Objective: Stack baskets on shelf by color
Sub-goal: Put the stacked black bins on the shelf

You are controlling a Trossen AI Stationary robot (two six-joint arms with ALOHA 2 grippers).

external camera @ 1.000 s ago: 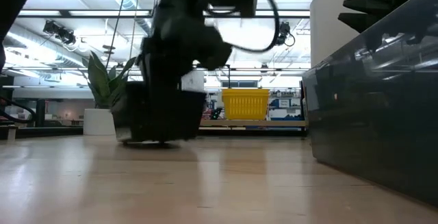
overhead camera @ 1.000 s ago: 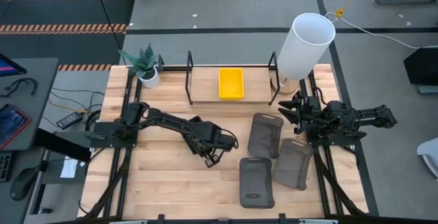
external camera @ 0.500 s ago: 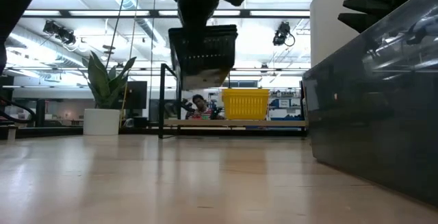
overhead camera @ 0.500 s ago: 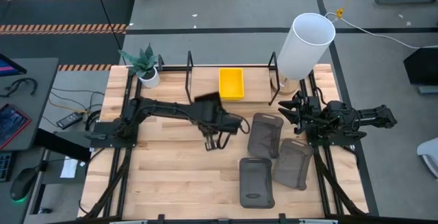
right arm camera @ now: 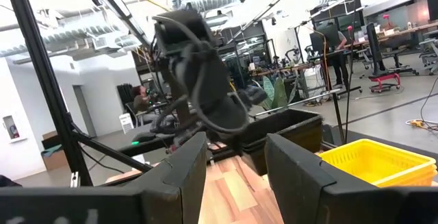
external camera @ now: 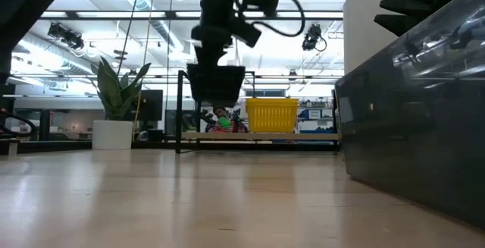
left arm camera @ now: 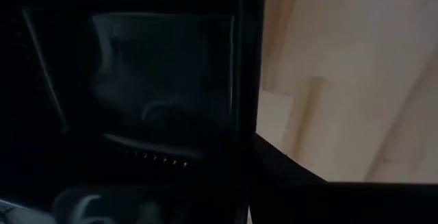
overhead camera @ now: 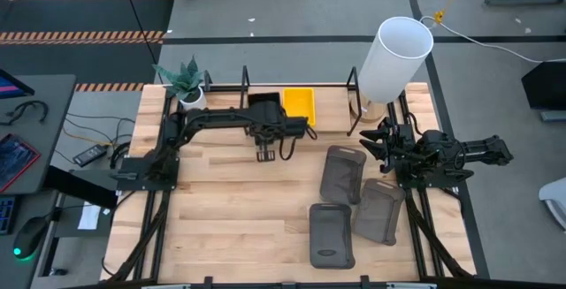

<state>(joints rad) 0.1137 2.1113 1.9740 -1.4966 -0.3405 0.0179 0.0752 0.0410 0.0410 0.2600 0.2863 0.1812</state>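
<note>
We see the left gripper (overhead camera: 263, 117) clamped on one black basket (external camera: 217, 83), beside one yellow basket (overhead camera: 298, 107); three grey baskets (overhead camera: 343, 173); right gripper (overhead camera: 378, 143) parted, empty.

Fingertips of left gripper (overhead camera: 262, 123) hidden behind the carried black basket (external camera: 217, 83); grip cannot be made out. Left wrist view over half filled by that basket, dark and blurred. Grey basket (external camera: 413, 111) cut off by the low view's edge.
</note>
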